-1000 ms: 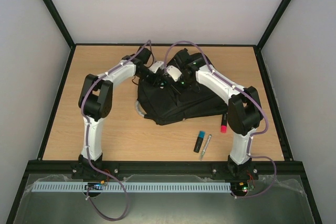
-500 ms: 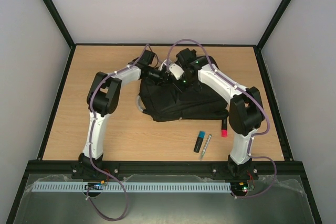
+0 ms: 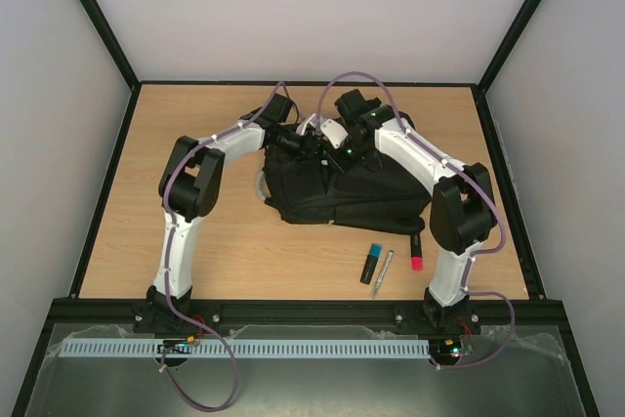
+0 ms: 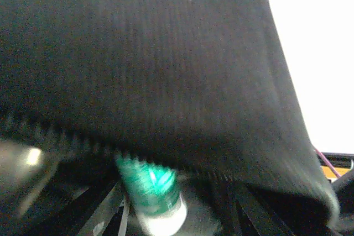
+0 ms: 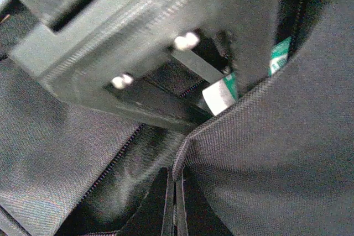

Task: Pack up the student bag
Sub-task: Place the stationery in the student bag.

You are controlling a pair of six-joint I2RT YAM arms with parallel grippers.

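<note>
The student bag [image 3: 342,192], black fabric, lies mid-table with its top opening lifted. My right gripper [image 3: 333,154] is shut on the edge of that opening [image 5: 185,156]; its fingertips [image 5: 176,189] pinch the hem. My left gripper [image 3: 305,145] reaches in under the raised flap [image 4: 144,53]. Its jaws stand apart, and a green-and-white tube [image 4: 152,194] sits between them near the left finger. In the right wrist view the tube's white end [image 5: 220,94] shows beside the left gripper's black body [image 5: 133,37]. How the tube rests inside the bag is hidden.
On the wood in front of the bag lie a blue-capped marker [image 3: 371,263], a thin silver pen [image 3: 383,271] and a pink-tipped marker [image 3: 417,255] by the right arm. A grey-white loop [image 3: 260,187] hangs at the bag's left side.
The left gripper pushed further right under the flap and its jaws have spread. The right arm moved slightly right, lifting the bag's edge; the pink marker now shows more.
</note>
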